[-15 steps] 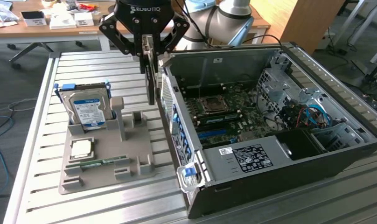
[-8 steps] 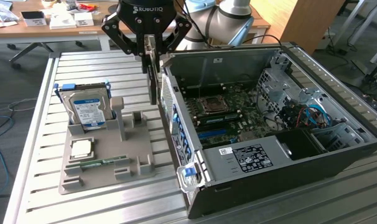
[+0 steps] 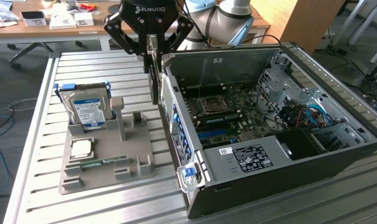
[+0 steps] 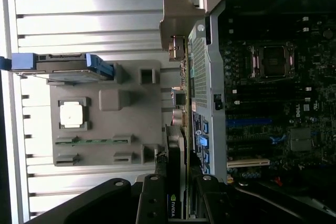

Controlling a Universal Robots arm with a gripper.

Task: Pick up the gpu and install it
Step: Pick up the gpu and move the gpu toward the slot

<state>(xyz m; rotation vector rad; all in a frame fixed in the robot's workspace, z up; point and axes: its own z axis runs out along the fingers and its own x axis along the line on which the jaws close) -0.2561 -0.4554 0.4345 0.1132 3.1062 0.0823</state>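
My gripper point(image 3: 152, 50) is shut on the gpu point(image 3: 154, 79), which hangs edge-on and upright below the fingers. The card is just outside the rear wall of the open computer case point(image 3: 288, 161), above the table, near the case's back left corner in the exterior view. In the wrist view the gripper point(image 4: 179, 199) clamps the thin card point(image 4: 178, 111) edge-on, with its silver end bracket point(image 4: 181, 11) at the far end. The card runs alongside the case's perforated rear panel point(image 4: 202, 77). The motherboard point(image 3: 229, 109) lies exposed inside the case.
A grey parts holder point(image 3: 132, 154) lies on the slatted metal table on the exterior view's left. It carries an upright hard drive point(image 3: 86, 109), a CPU point(image 3: 81, 148) and a memory stick point(image 3: 104, 162). Desks with clutter stand behind.
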